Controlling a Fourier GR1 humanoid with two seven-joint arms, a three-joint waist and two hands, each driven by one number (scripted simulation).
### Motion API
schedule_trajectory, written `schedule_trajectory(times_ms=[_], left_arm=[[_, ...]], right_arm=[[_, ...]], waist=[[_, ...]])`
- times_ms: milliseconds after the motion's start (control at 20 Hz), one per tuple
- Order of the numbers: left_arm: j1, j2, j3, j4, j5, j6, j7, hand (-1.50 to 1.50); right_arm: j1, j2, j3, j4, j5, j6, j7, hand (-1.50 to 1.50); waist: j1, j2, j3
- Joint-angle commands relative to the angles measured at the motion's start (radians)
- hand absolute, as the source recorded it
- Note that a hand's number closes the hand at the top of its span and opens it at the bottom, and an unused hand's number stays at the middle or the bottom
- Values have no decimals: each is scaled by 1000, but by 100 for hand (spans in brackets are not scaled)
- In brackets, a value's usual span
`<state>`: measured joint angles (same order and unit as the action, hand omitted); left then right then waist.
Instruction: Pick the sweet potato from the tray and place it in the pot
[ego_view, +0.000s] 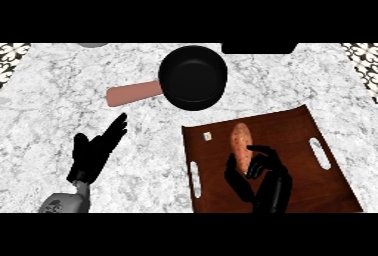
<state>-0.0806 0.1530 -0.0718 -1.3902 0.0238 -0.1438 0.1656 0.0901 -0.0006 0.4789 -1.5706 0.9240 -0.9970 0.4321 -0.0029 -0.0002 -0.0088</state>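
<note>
Lowest in the frame, at the lower right, the right hand (258, 172) is seen over the wooden tray (295, 185), its forearm coming up from the bottom edge. Its fingers and thumb are curled around the lower end of the sweet potato (240, 139), which lies lengthwise on the upper left part of the tray. Whether the sweet potato is already lifted or is resting on the wood cannot be told from this view; it is plainly within the tray's outline. A small pale label-like mark (207, 135) is seen on the tray just left of the sweet potato.

At the lower left, the left hand (92, 155) is held over the marble counter (66, 100), fingers straight and spread apart, holding nothing; it is judged to be resting and to have no part in the task.

The black pot (193, 77), with a pinkish handle (133, 94) pointing to the left, is found in the upper middle of the frame, well apart from the sweet potato, and nothing is seen inside it.

By this layout, the task is judged to be in its early stage: the grasp is made or nearly made, while the lift, the carry toward the upper middle and the release into the pot are all left to do.
</note>
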Motion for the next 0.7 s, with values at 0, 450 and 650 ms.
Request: schedule_trajectory(times_ms=[0,450,650], left_arm=[[2,13,4,-18,2,-5,23,0],[-57,-22,-13,36,-18,9,20,0],[-26,0,-15,15,-9,-26,0,0]], right_arm=[[-112,1,-60,-56,173,164,225,150],[-622,1,-116,-53,320,701,699,150],[-855,1,-169,146,255,809,797,150]], waist=[[5,-4,0],[27,1,4],[50,6,6]])
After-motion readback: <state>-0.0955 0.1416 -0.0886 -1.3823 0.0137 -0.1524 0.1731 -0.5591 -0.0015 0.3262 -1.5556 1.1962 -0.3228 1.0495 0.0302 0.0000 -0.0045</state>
